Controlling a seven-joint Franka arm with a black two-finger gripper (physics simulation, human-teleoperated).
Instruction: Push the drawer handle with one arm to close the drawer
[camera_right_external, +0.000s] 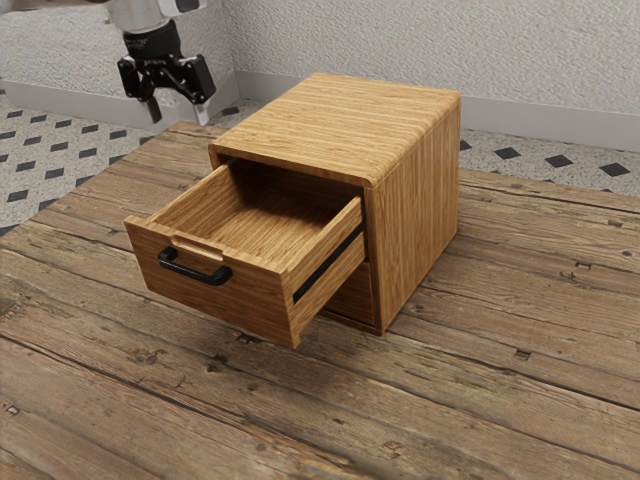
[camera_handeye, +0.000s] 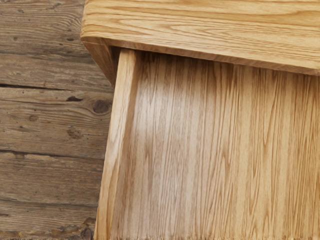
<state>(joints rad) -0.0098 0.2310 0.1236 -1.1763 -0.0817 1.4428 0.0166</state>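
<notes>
The gripper (camera_right_external: 178, 112) hung toward the exterior view's upper left, pointing down and well apart from the handle (camera_right_external: 195, 268), its jaws spread with nothing between them. The drawer (camera_right_external: 215, 300) stood well out of the upper part of the cabinet (camera_right_external: 420, 200), its inside bare, and the black handle sat across the outer face of its front, just below a shallow notch in the top edge. The wrist view looked down into the drawer, with the cabinet's top edge over its inner end and the planks of the table (camera_right_external: 500, 380) beside its side wall.
</notes>
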